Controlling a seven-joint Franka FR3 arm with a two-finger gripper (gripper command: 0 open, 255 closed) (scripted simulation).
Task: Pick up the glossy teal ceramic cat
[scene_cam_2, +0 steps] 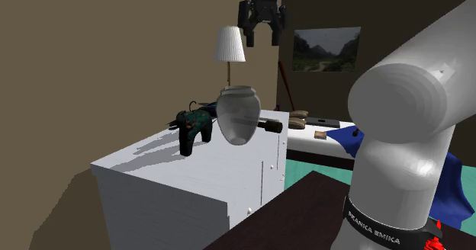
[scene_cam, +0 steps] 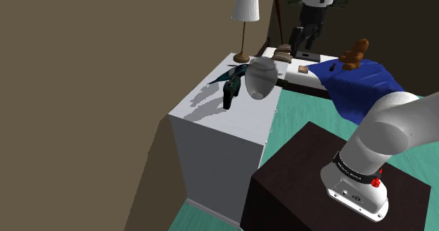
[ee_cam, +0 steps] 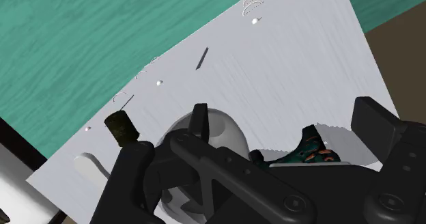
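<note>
**While the gripper hangs open up high, the cat stands on the dresser**

From my station I see the gripper [scene_cam_2: 262,40] well above the white dresser [scene_cam_2: 152,168]. Its two black fingers are spread wide, with nothing between them. The dark teal cat [scene_cam_2: 194,123] stands on its legs on the dresser top. In the second exterior view it is just left of a grey vase [scene_cam_2: 239,115]; I cannot tell whether the two touch. A short dark cylinder [scene_cam_2: 269,125] lies on the vase's far side. A lamp [scene_cam_2: 229,46] with a white shade stands behind them at the back of the top. Through the wrist view, a patch of the cat shows between the fingers, with the vase close by one of them. In the shoulder view, a brown teddy bear [scene_cam: 355,53] sits on a blue blanket [scene_cam: 359,85] beyond the dresser.
</note>
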